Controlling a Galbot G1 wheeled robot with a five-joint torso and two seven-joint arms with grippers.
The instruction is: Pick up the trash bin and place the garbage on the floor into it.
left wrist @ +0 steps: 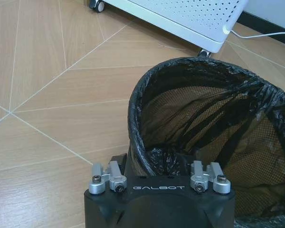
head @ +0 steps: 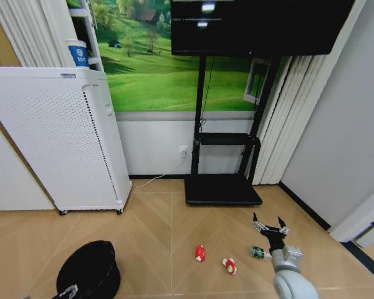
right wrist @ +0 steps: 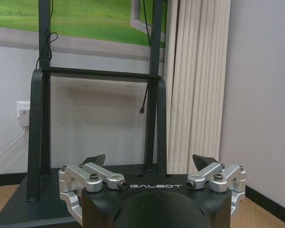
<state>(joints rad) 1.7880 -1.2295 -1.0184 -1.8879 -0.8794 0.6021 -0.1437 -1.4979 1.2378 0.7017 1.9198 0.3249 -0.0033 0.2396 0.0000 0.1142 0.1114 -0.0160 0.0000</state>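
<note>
The trash bin (head: 87,269), round and black with a bag liner, is at the lower left of the head view. My left gripper (head: 67,291) is at its near rim; in the left wrist view the left gripper (left wrist: 156,166) is partly open at the trash bin's crumpled liner edge. The garbage lies on the floor (head: 156,230): a red-and-white piece (head: 200,253), another (head: 229,266), and a small green bottle (head: 257,252). My right gripper (head: 269,224) hangs open just above and beyond the bottle, holding nothing; in its own view the right gripper (right wrist: 151,160) faces the wall.
A tall white perforated appliance (head: 62,137) on casters stands behind the bin, its base (left wrist: 180,14) close by. A black TV stand (head: 223,187) with a flat base sits by the back wall. A white cable (head: 156,177) runs along the skirting. Vertical blinds (right wrist: 199,71) hang at the right.
</note>
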